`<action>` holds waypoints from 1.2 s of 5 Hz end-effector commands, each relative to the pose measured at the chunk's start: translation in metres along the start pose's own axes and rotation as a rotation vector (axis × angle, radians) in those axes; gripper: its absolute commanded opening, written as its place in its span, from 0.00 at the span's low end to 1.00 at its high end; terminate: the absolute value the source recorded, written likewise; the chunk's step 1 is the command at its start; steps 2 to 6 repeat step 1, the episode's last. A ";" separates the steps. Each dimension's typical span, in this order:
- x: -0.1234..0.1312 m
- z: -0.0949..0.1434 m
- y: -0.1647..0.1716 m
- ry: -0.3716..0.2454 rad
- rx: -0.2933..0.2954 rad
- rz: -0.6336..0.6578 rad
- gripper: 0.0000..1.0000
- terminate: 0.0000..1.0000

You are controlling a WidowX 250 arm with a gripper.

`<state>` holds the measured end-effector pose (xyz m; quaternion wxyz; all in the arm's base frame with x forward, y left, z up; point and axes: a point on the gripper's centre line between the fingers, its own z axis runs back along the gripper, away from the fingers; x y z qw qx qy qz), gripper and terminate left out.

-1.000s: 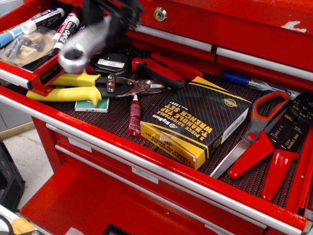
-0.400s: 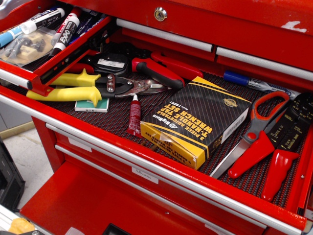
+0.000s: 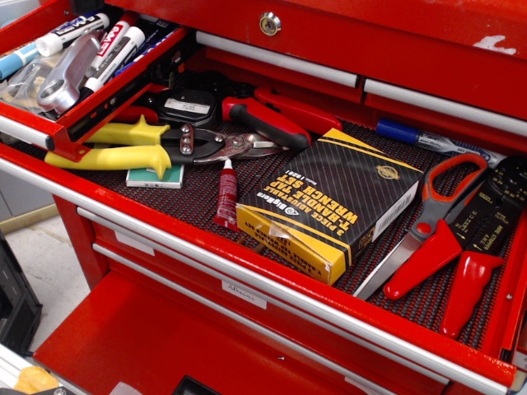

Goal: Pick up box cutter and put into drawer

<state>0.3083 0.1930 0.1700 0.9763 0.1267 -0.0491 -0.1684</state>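
Observation:
The silver-grey box cutter (image 3: 64, 74) lies inside the small shallow red drawer (image 3: 90, 111) at the upper left, resting over a clear plastic bag beside several markers (image 3: 111, 49). Its rounded end points toward the drawer's front. The gripper's dark tip shows at the top edge of the view.
The wide red drawer with black mesh mat (image 3: 189, 202) holds yellow-handled snips (image 3: 123, 148), red-handled snips (image 3: 268, 119), a small red tube (image 3: 226, 193), a black-and-yellow wrench-set box (image 3: 329, 202), red-handled scissors (image 3: 428, 230) and a red-handled crimper (image 3: 482, 247). A blue marker (image 3: 420, 136) lies at the back.
A second ago the gripper held the box cutter over the small drawer. It then let go, and now the box cutter lies in the small drawer.

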 end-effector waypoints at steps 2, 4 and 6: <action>0.003 0.022 0.003 -0.036 0.051 -0.022 1.00 1.00; 0.003 0.022 0.003 -0.036 0.051 -0.022 1.00 1.00; 0.003 0.022 0.003 -0.036 0.051 -0.022 1.00 1.00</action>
